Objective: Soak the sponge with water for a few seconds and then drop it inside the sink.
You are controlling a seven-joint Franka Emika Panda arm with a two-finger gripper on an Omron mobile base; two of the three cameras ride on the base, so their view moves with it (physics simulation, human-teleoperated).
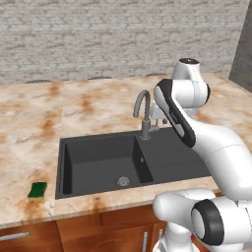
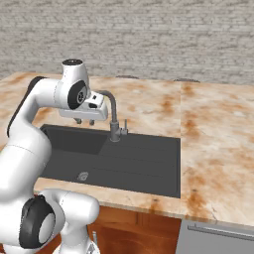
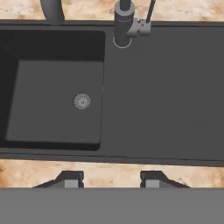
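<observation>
- Left base view: small green rectangular sponge [image 1: 37, 190] lies flat on the marbled orange stone counter [image 1: 29, 133], just left of the dark rectangular sink [image 1: 172, 152].
- Two-finger gripper [image 2: 85, 121] hangs above the sink, well apart from the sponge, jaws apart and empty.

matt dark sink [image 1: 170, 156]; marbled stone counter [image 1: 29, 123] (rust-veined); metal faucet [image 1: 143, 112]

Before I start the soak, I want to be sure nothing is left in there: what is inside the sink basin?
Inside the sink basin lies just the round metal drain; no water runs from the faucet. The sponge sits outside, on the counter left of the basin. The near wall hides the front strip of the floor.
</observation>
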